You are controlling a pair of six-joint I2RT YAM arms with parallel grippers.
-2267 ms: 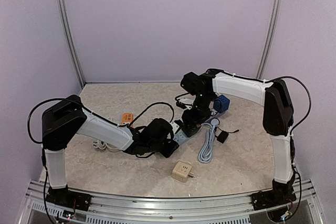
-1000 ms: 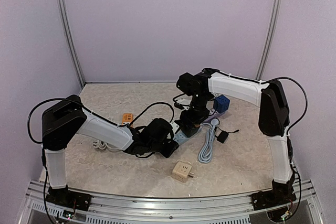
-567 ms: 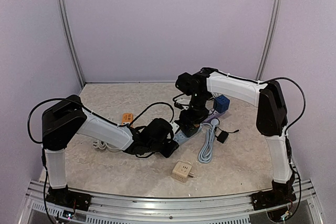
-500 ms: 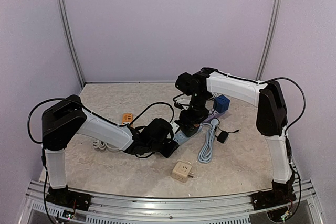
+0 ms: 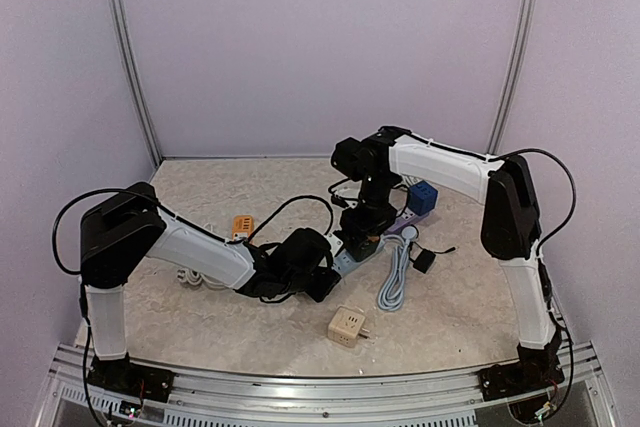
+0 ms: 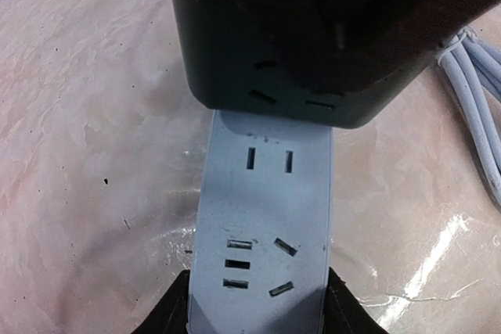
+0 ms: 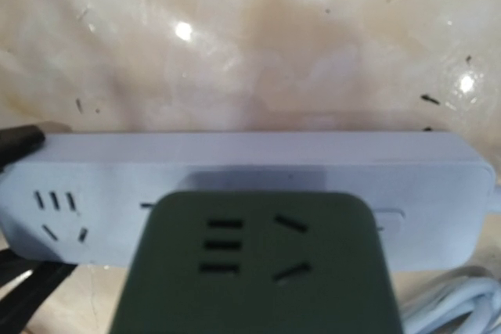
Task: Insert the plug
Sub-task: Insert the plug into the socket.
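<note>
A dark green cube plug [image 7: 258, 263] fills the near part of the right wrist view, and my right gripper [image 5: 361, 231] is shut on it. The cube hangs right over the middle of the light blue power strip [image 6: 262, 217]. Its prongs are hidden, so I cannot tell whether they are in the slots. My left gripper [image 6: 257, 309] is shut on the strip's near end, with black fingers [image 6: 168, 314] against both sides. In the left wrist view the plug [image 6: 313, 44] covers the strip's far part, and two socket groups show in front of it.
A coiled grey cable [image 5: 395, 272] and a small black plug [image 5: 424, 260] lie right of the strip. Behind them stands a blue cube [image 5: 424, 197]. A beige cube adapter [image 5: 347, 325] lies near the front, an orange piece [image 5: 241, 224] and a white strip [image 5: 195, 277] to the left.
The right arm's upper part has drifted slightly left. The green plug stays over the strip, and the left gripper keeps its hold without moving.
</note>
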